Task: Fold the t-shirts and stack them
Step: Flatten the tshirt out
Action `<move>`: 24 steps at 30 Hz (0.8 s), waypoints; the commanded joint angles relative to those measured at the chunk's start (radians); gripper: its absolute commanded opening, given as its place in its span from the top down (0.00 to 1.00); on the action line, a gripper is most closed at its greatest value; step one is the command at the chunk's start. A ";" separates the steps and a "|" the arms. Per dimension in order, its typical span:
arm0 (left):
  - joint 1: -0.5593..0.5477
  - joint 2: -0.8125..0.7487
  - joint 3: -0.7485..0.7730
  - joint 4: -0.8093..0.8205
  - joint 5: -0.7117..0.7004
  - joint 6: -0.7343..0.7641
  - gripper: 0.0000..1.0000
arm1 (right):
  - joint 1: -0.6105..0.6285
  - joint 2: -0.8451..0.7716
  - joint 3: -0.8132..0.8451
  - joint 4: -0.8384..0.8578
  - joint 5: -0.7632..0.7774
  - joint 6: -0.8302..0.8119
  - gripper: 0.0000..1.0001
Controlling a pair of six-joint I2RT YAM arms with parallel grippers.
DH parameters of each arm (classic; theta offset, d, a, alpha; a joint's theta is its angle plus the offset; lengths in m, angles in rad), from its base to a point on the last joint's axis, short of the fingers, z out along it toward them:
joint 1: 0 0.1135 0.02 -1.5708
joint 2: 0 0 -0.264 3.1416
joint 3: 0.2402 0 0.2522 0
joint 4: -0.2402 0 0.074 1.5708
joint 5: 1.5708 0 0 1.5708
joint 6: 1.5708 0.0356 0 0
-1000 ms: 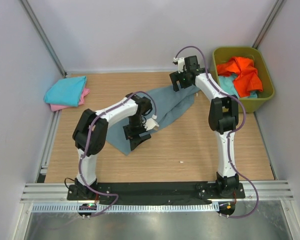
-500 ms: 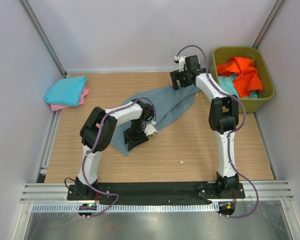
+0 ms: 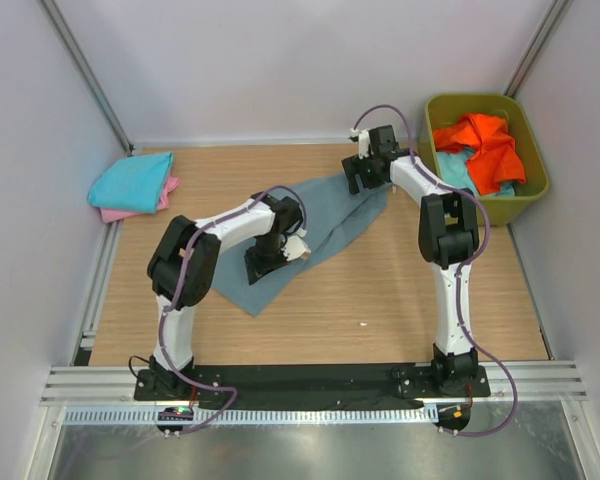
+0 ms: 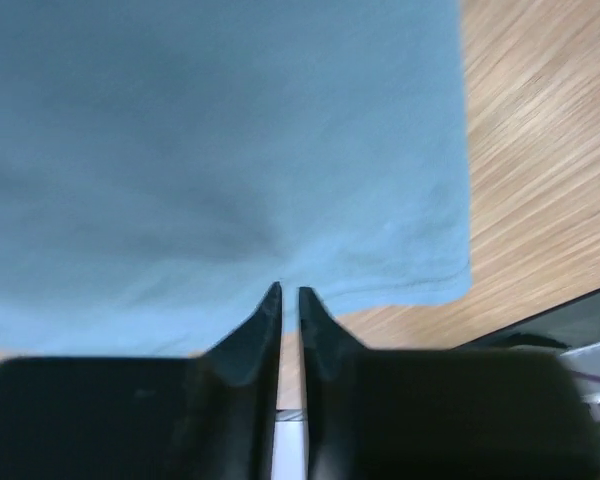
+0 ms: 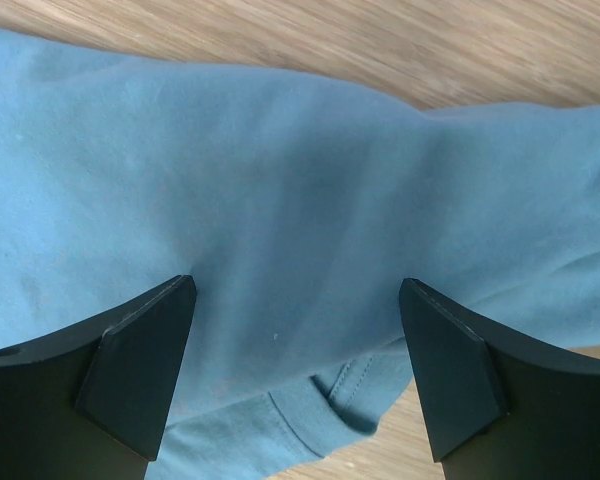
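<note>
Cloth at the near hem of the grey-blue t-shirt (image 3: 330, 212) is under the jaws of the left gripper (image 3: 268, 262), which are pressed together with no cloth between them. The cloth lies smooth near the tips in the left wrist view. The shirt is spread on the wooden table (image 3: 400, 290) in a long diagonal band, from near left of centre to far right of centre. Farther back, its far end is overhung by the right gripper (image 3: 366, 176), whose jaws are held wide apart; whether the tips touch the cloth cannot be told. At the far left a turquoise t-shirt (image 3: 130, 182) is laid folded on a pink t-shirt (image 3: 170, 187). At the far right an olive-green tub (image 3: 535, 188) is placed, and an orange t-shirt (image 3: 483, 147) is heaped in it over a light blue t-shirt (image 3: 459, 172).
</note>
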 commanded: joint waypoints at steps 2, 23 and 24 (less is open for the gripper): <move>0.021 -0.149 0.075 0.017 -0.052 -0.015 0.71 | -0.006 -0.135 -0.036 0.080 0.023 0.014 0.11; -0.124 -0.164 -0.158 0.161 0.028 -0.195 0.38 | -0.053 -0.096 0.047 0.080 -0.011 0.037 0.11; -0.124 -0.158 -0.161 0.164 0.029 -0.196 0.39 | -0.055 -0.091 0.050 0.083 -0.010 0.038 0.11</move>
